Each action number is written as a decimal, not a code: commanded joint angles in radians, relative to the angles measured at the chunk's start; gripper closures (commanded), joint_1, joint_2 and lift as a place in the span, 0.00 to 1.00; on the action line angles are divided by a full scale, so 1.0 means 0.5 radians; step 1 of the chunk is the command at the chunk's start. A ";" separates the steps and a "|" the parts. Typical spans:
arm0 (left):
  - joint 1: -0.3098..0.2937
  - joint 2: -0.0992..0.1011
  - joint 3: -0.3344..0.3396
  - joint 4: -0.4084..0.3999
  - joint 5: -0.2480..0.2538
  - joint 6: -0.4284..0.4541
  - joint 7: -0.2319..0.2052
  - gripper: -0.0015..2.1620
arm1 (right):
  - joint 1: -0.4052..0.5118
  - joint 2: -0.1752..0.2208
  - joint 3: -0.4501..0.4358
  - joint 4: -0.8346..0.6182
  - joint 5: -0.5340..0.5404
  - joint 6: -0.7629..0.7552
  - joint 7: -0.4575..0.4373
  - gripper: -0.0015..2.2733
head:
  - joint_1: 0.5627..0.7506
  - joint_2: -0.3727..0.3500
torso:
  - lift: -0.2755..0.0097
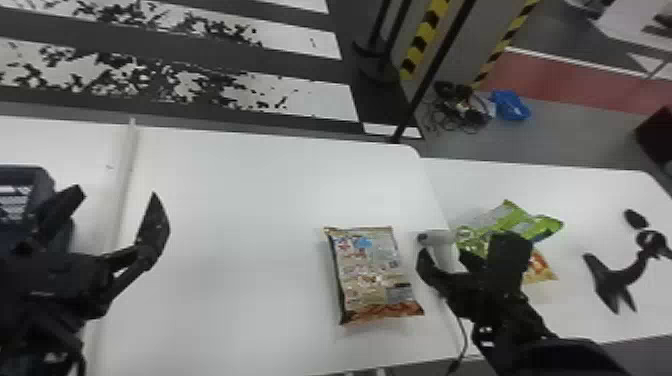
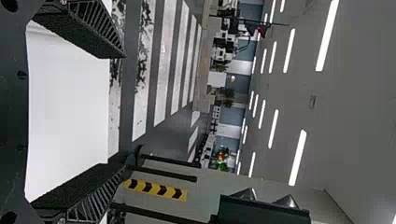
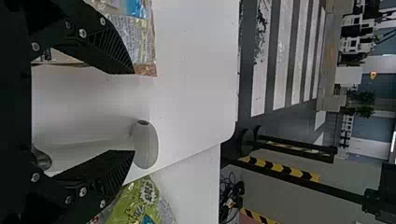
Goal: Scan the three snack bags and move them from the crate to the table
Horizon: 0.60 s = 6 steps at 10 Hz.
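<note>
Three snack bags counted in the head view. Brown bag [image 1: 372, 272] lies flat, right of centre, on the white table [image 1: 240, 200]; green bag [image 1: 540, 225] and orange bag [image 1: 540, 270] overlap on the side table [image 1: 585, 185], right part of frame. Crate [image 1: 25, 172] at the left edge; contents not readable.

Right gripper [image 3: 134, 112]: fingers wide apart, nothing clamped. White scanner [image 1: 435, 237] sits between brown bag and green bag, within the span of the fingers but nearer one of them; contact cannot be told. Left gripper [image 1: 116, 195], left of frame: also wide, no load.

Step in hand, judged: taking up the scanner for the brown bag, the other two probably done.

Method: centre the fingers on the scanner first, so that neither pad shoves it aside. Close slowly, square to the grip; stop once firm. Lift straight, leaving slack in the cord [image 1: 462, 330], lower right. Keep the outer finger off the green bag.

Risks: an off-centre squeeze could twist the scanner; crinkled film may spoil the read. Remedy: hold the scan head steady, face the code squarely, tilt slightly if glare interferes.
</note>
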 commanded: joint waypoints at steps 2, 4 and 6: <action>0.008 0.007 0.003 0.002 0.000 -0.002 -0.002 0.02 | -0.112 -0.060 -0.035 0.266 0.043 -0.086 0.117 0.03 | 0.70 0.03 | 0.75; 0.023 0.016 0.003 0.002 0.000 0.005 -0.005 0.02 | -0.260 -0.115 -0.011 0.514 0.074 -0.148 0.184 0.03 | 0.70 0.03 | 0.75; 0.026 0.016 0.003 0.009 -0.003 0.011 -0.027 0.02 | -0.404 -0.158 0.008 0.787 0.099 -0.252 0.237 0.03 | 0.70 0.03 | 0.75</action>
